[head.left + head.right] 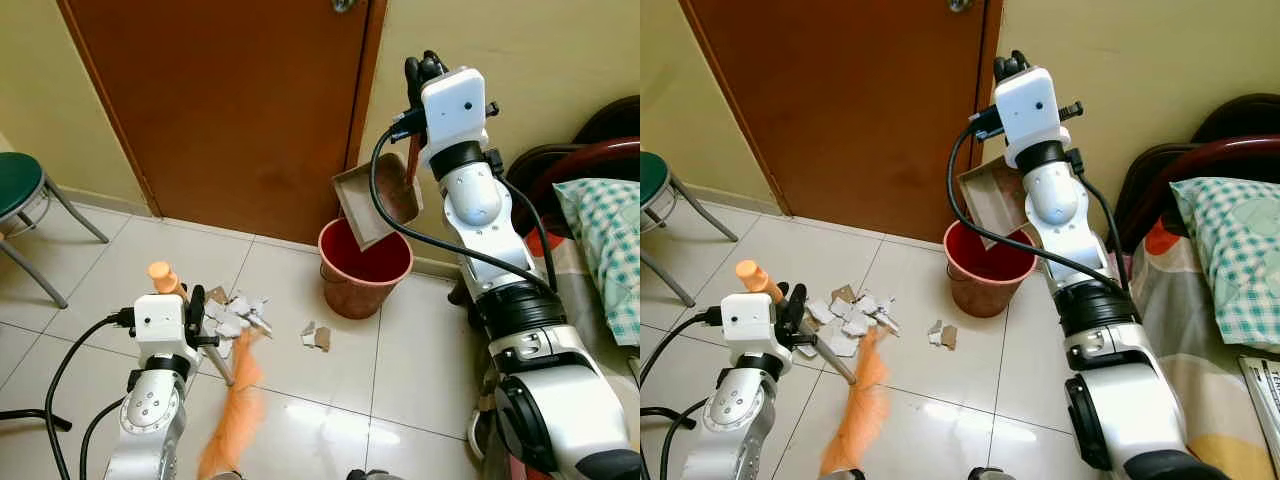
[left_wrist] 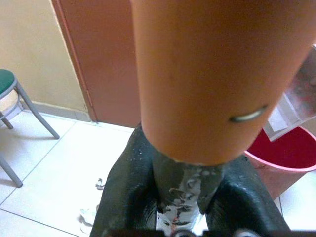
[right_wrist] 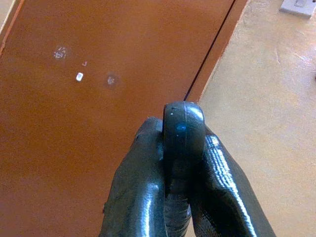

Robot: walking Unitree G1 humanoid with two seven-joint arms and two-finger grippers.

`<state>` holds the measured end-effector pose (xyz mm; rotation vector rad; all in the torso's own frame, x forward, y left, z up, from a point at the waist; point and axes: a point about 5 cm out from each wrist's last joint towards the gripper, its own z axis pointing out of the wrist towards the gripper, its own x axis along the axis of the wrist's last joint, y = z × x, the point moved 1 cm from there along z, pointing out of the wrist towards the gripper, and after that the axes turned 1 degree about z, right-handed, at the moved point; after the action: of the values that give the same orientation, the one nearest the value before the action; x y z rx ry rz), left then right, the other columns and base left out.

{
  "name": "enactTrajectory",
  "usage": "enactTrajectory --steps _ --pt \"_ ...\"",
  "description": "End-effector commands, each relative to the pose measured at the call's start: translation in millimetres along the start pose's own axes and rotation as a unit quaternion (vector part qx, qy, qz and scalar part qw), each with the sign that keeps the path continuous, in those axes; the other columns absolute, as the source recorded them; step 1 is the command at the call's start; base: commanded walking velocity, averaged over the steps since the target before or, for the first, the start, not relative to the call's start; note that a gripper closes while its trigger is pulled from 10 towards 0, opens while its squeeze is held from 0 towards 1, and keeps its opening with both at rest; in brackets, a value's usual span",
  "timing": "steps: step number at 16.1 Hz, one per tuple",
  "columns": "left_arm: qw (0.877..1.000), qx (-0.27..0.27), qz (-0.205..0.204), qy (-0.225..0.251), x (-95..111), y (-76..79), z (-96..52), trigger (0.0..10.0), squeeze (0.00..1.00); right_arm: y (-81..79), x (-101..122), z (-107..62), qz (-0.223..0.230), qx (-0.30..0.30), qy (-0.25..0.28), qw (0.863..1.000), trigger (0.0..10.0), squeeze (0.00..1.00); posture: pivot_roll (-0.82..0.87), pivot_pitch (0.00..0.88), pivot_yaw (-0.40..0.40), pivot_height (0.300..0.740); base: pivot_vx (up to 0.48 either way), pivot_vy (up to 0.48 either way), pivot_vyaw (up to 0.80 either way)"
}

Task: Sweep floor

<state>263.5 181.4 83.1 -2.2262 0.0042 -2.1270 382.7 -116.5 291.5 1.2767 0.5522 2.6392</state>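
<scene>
left gripper clamps an orange-bristled broom, handle slanting up-left, bristles on the white tiled floor. right gripper grips a tilted brown dustpan over the red bucket.

I'm in a home bedroom: a brown wooden door, pale tiled floor, and a bed with a checked pillow.

No legible text, label, brand, number or sign can be made out on anything in view here, except a few printed letters on a paper on the bed.
</scene>
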Motion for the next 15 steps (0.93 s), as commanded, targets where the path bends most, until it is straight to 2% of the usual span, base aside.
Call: enactTrajectory --steps 1,5,8,9,10,12,15 --pt "1.000 -0.008 -0.004 -0.025 -8.9 2.2 -2.3 10.0 0.00 10.5 32.7 8.5 -0.002 -0.014 0.077 0.997 10.0 0.00 0.06 0.141 -0.039 0.740 0.000 0.000 0.00" --pt "1.000 -0.009 -0.004 -0.019 -6.7 3.1 -0.6 10.0 0.00 16.7 69.1 19.9 0.057 -0.043 0.136 0.988 10.0 0.00 0.06 0.137 -0.037 0.740 0.000 0.000 0.00" --pt "1.000 -0.008 -0.002 -0.016 -5.7 3.1 0.1 10.0 0.00 15.5 79.2 23.2 0.092 -0.045 0.147 0.984 10.0 0.00 0.06 0.136 -0.036 0.740 0.000 0.000 0.00" --pt "1.000 -0.007 -0.001 -0.015 -5.3 2.7 0.4 10.0 0.00 13.1 81.7 24.6 0.125 -0.044 0.144 0.981 10.0 0.00 0.06 0.135 -0.036 0.740 0.000 0.000 0.00" --pt "1.000 -0.007 -0.001 -0.015 -5.3 2.7 0.4 10.0 0.00 13.1 81.7 24.6 0.125 -0.044 0.144 0.981 10.0 0.00 0.06 0.135 -0.036 0.740 0.000 0.000 0.00" --pt "1.000 -0.005 0.002 -0.013 -4.5 1.9 -0.4 10.0 0.00 6.7 75.6 24.1 0.207 -0.041 0.112 0.971 10.0 0.00 0.06 0.135 -0.036 0.740 0.000 0.000 0.00" --pt "1.000 -0.002 0.007 -0.014 -5.2 -0.4 -2.1 10.0 0.00 0.4 62.8 17.5 0.247 -0.040 0.078 0.965 10.0 0.00 0.07 0.134 -0.037 0.740 0.000 0.000 0.00"
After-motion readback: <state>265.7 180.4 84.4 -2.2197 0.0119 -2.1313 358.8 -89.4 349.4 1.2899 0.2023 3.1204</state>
